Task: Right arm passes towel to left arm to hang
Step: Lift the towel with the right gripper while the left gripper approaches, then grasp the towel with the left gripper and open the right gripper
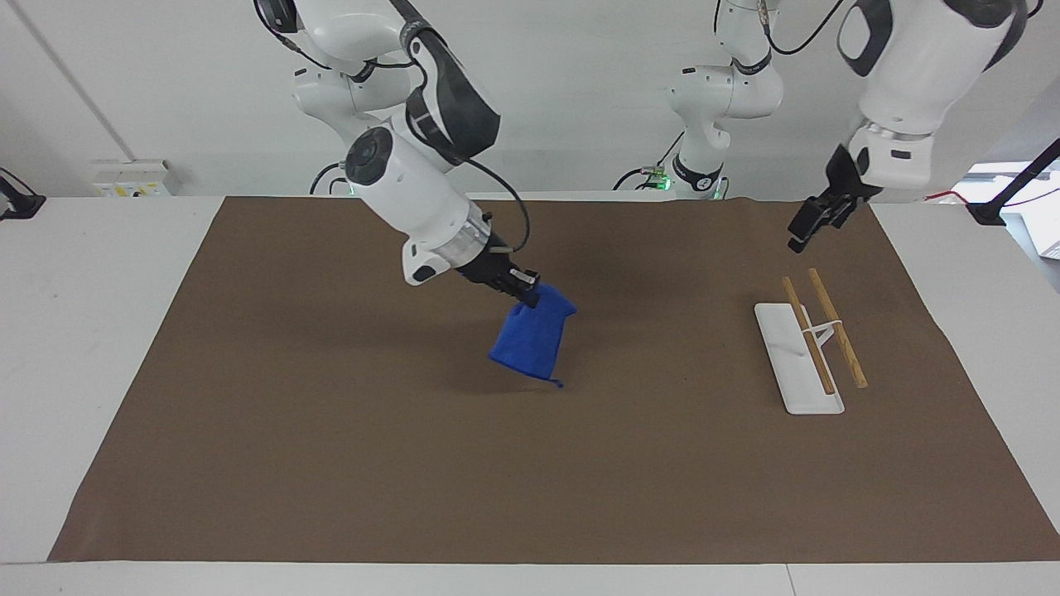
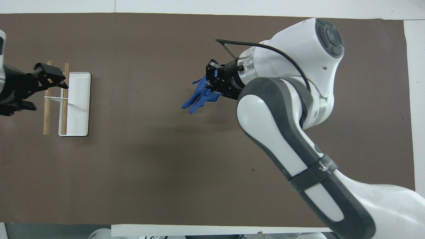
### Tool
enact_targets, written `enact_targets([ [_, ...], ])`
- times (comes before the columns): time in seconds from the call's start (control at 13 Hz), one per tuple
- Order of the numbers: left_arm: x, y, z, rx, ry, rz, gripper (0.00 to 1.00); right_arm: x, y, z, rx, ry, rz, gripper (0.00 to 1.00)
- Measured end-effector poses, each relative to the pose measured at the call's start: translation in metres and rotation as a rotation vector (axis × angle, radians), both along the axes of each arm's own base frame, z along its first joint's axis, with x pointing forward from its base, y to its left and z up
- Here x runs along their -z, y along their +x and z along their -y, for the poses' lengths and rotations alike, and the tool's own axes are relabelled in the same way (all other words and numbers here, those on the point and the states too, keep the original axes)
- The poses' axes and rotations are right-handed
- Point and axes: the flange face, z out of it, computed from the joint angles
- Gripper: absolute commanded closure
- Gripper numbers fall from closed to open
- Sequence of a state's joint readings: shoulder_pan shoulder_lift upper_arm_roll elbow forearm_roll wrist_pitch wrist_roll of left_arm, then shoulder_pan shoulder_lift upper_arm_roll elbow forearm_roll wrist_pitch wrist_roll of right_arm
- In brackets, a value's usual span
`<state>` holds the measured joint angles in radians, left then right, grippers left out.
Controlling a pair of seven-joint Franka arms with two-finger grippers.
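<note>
Two white robot arms work above a table covered by one large brown mat (image 1: pixel 530 463). The mat reaches almost to the table's edges, with bare white table (image 1: pixel 74 348) showing as a strip at each end.

The right arm (image 1: pixel 414 199) reaches in from its end of the table, and the right gripper (image 1: pixel 523 295) is raised over the middle of the mat. Its jaws are clamped on the top edge of one bright blue towel (image 1: pixel 532 341). The towel hangs down in loose folds, clear of the mat, with a dark shadow on the mat under it. A short thread tail dangles from its lowest corner. In the overhead view the towel (image 2: pixel 201 96) shows as a narrow bunch of folds at the gripper's (image 2: pixel 210 77) tip.

The left arm (image 1: pixel 898 74) comes down at the other end of the table. The left gripper (image 1: pixel 813 223) hangs in the air over the mat, high above the middle of the rack (image 1: pixel 799 358). Its fingers point down, parted, and hold nothing.

The one rack has a flat white base and two wooden bars (image 1: pixel 836 327) lying side by side on a thin white support. It stands toward the left arm's end of the table.

Between the hanging towel and the rack the mat is wide open. The whole strip of mat farthest from the robots is open too.
</note>
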<state>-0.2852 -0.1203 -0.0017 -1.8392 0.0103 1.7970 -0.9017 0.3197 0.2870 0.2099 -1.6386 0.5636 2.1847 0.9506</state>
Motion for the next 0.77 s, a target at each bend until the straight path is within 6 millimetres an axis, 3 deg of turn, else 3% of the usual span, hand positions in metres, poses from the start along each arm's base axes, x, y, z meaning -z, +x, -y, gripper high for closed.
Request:
enact_targets([
  [0.08, 0.012, -0.006, 0.026, -0.06, -0.013, 0.011, 0.0, 0.002, -0.009, -0.024, 0.048, 0.02, -0.013, 1.0],
  [0.23, 0.031, -0.012, 0.058, -0.183, -0.06, 0.021, 0.0, 0.004, -0.023, -0.056, 0.112, 0.042, -0.039, 1.0],
  [0.38, 0.05, -0.007, 0.075, -0.356, -0.117, 0.027, 0.0, 0.004, -0.03, -0.067, 0.145, 0.051, -0.064, 1.0],
  [0.62, 0.085, -0.001, 0.094, -0.535, -0.142, -0.017, 0.01, 0.004, -0.03, -0.068, 0.198, 0.088, -0.123, 1.0],
  [0.69, 0.095, -0.002, 0.101, -0.548, -0.14, -0.031, 0.08, 0.004, -0.032, -0.071, 0.198, 0.095, -0.13, 1.0],
  [0.77, 0.105, -0.005, 0.108, -0.548, -0.137, -0.04, 0.55, 0.003, -0.035, -0.074, 0.195, 0.097, -0.133, 1.0],
])
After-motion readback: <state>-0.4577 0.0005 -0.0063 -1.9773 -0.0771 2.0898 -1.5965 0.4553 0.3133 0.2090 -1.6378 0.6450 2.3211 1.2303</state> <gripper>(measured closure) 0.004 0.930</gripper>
